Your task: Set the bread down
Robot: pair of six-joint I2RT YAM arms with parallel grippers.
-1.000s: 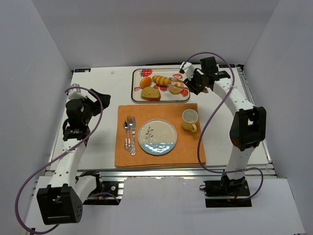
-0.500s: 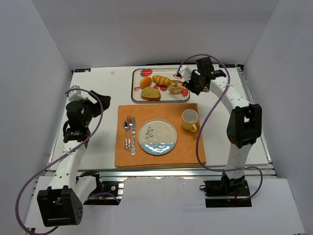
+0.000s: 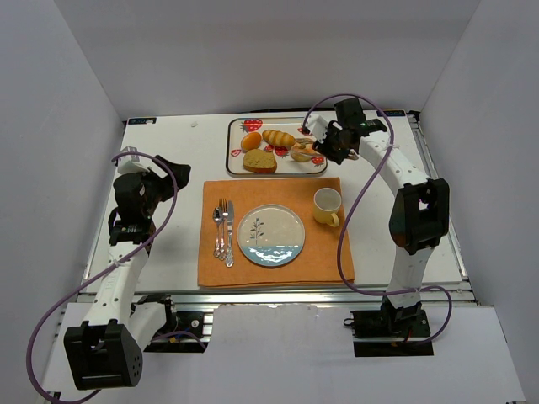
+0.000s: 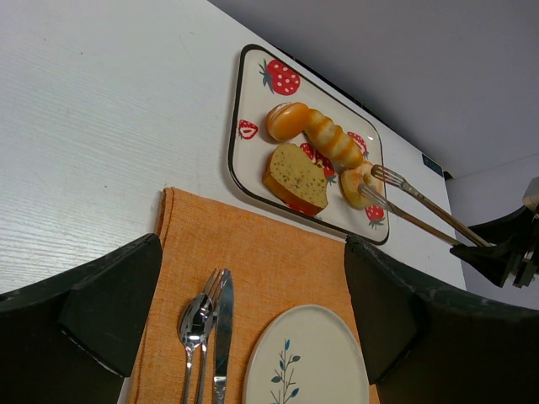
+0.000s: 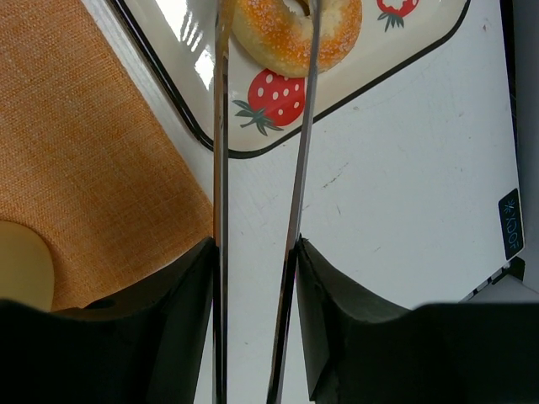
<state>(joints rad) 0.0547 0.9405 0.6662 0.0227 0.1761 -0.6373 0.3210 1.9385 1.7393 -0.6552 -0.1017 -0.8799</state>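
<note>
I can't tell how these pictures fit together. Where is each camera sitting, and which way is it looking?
Top camera: high behind the robot, looking down at the table; the left arm and right arm show.
Left wrist camera: low over the orange mat, facing the tray; its two black fingers show.
Right wrist camera: looks along the tongs at the doughnut; its fingers holding them show.
Shared: all three see the tray and doughnut.

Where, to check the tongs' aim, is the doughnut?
Top view: the ring doughnut lies at the strawberry tray's right end, beside the twisted roll, at the tongs' tips.
</note>
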